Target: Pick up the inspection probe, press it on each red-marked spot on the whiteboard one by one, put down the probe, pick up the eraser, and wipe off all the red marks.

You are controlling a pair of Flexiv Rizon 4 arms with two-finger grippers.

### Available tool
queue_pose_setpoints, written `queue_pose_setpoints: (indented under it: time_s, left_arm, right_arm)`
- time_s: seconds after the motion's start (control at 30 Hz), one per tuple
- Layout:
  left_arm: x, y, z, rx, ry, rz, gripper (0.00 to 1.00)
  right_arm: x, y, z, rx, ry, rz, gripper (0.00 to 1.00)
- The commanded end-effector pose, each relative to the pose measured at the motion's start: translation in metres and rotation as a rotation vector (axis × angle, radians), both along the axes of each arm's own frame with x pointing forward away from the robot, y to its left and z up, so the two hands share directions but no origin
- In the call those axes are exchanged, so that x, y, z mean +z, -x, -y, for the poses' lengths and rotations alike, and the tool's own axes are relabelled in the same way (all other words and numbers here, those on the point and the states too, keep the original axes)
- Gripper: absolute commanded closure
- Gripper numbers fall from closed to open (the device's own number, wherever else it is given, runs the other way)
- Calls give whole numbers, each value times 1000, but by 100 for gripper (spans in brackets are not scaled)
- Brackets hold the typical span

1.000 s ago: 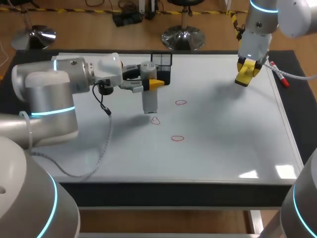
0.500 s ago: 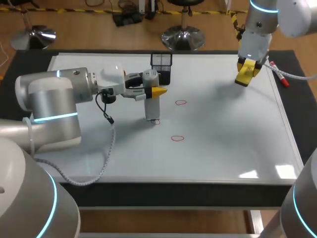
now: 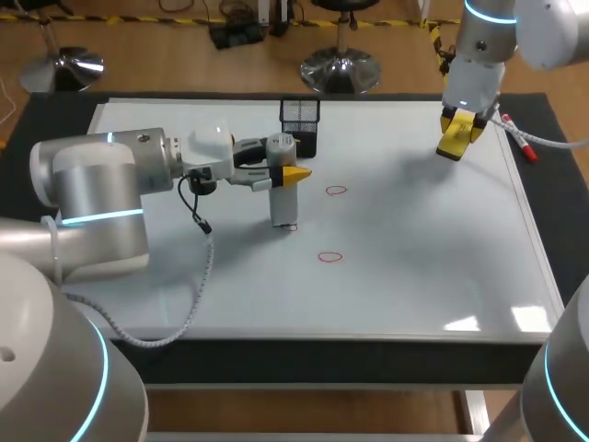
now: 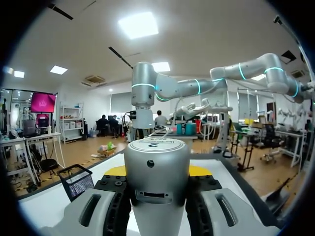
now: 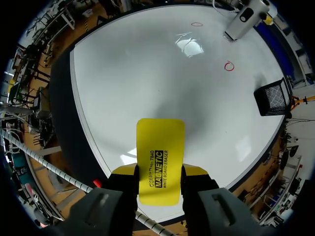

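Grey and upright, the inspection probe (image 3: pixel 282 191) stands with its lower end on a red mark (image 3: pixel 292 226) of the whiteboard (image 3: pixel 414 267), apparently testing that spot. The left gripper (image 3: pixel 287 171) clamps it from both sides, forearm level above the board. The right gripper (image 3: pixel 457 124), raised over the far right corner, pinches the yellow eraser (image 3: pixel 455 142), seemingly ready for wiping.

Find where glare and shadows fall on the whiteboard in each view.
Head view: bright ceiling-light patches on the glossy white whiteboard near its front right corner; soft shadow beneath the left arm. Right wrist view: a glare patch beyond the flat yellow eraser, near the grey cylindrical probe.
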State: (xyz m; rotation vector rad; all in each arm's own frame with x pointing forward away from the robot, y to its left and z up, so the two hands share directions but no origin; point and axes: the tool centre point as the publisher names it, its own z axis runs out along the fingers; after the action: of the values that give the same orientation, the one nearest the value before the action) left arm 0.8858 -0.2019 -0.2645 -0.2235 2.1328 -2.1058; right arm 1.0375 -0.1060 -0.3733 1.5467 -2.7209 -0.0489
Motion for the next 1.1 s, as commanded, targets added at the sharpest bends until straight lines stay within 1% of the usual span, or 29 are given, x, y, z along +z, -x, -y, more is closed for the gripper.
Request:
queue_pose_setpoints:
  time_s: [0.03, 0.5, 1.1]
  left_arm:
    - [-1, 1, 0, -3, 1, 1, 100]
    - [-8, 5, 4, -14, -6, 13, 100]
    - [-13, 8, 5, -19, -6, 3, 100]
  right_arm:
    - [1, -1, 0, 2, 3, -2, 100]
    - [1, -1, 0, 2, 3, -2, 100]
    - [1, -1, 0, 2, 3, -2, 100]
